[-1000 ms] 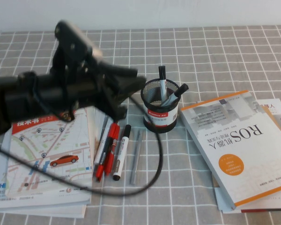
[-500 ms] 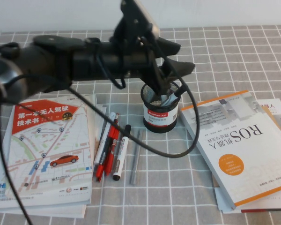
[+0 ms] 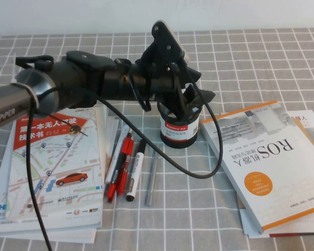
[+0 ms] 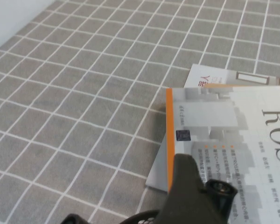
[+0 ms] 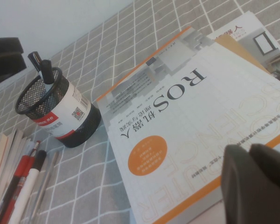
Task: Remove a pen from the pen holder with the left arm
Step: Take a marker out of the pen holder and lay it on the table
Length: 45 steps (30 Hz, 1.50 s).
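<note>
High view, bench with grey checked cloth (image 3: 251, 57).

- Left hand (image 3: 205, 87): reaches in from the left and hangs directly above the pen holder (image 3: 179, 130), fingers spread wide, nothing between them. Left wrist view shows one dark finger (image 4: 186, 186) over the holder's mesh rim, with the cloth and the book's far corner beyond.
- Pen holder: black mesh cup with a white and red label, upright at the middle of the bench, between the loose pens and the book. Its mouth is mostly covered by the hand in the high view.
- Pens in holder (image 5: 43, 67): two dark caps stand above the rim, seen in the right wrist view. None is gripped.
- Loose pens (image 3: 126, 167): one row lying flat just left of the holder: red, black-and-white, grey.
- Map booklet (image 3: 52, 172): red and white cover, near left, on a stack of papers.
- Book (image 3: 267, 162): white with orange trim, right of the holder, lying on other printed sheets.
- Black cable (image 3: 199, 167): loops from the left arm down onto the cloth near the holder.
- Right hand (image 5: 250, 161): seen only in the right wrist view, above the book's near right part, fingers close together and holding nothing.
</note>
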Available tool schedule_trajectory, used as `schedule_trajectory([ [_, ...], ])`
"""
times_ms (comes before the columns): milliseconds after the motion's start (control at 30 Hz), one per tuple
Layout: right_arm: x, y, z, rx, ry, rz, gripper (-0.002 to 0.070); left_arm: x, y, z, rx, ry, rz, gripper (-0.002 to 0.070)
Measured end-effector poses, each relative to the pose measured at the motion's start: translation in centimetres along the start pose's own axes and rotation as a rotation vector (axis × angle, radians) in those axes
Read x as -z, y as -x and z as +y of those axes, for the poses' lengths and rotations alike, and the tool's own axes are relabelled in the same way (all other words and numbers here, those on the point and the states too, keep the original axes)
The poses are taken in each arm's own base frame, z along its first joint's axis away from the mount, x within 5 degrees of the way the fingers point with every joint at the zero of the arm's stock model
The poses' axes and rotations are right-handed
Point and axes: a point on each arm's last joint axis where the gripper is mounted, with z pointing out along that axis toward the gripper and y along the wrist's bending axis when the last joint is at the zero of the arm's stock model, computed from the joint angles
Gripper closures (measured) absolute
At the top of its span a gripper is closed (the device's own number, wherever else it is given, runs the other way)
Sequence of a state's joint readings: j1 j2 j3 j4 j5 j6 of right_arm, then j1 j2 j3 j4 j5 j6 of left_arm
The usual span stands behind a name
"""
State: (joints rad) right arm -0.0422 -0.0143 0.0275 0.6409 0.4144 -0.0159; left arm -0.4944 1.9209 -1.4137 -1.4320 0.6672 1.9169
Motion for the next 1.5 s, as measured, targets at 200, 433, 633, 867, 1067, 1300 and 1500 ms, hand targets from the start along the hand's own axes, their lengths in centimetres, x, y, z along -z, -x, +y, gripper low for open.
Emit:
schedule_trajectory([
  [200,0.0,0.0,0.0,0.0,0.0,0.0,0.0689,-0.7,-1.1,0.3,0.013,0.016,0.031,0.0263],
  [433,0.0,0.0,0.0,0.0,0.0,0.0,0.0689,-1.8,-2.8,0.5,0.038,0.011,0.064,0.0263],
  [633,0.0,0.0,0.0,0.0,0.0,0.0,0.0689,-2.1,-3.1,0.8,0.05,0.042,0.058,0.0263],
  [867,0.0,0.0,0.0,0.0,0.0,0.0,0.0688,-2.1,-2.9,0.9,0.048,0.06,0.033,0.0263],
  [1067,0.0,0.0,0.0,0.0,0.0,0.0,0.0689,-2.6,-2.6,0.4,0.009,0.054,0.035,0.0263],
  [1300,0.0,0.0,0.0,0.0,0.0,0.0,0.0689,-3.7,-2.1,-0.7,-0.045,0.088,0.067,0.0263],
  [1500,0.0,0.0,0.0,0.0,0.0,0.0,0.0689,-3.6,-2.2,-0.4,-0.034,0.128,0.083,0.0337],
])
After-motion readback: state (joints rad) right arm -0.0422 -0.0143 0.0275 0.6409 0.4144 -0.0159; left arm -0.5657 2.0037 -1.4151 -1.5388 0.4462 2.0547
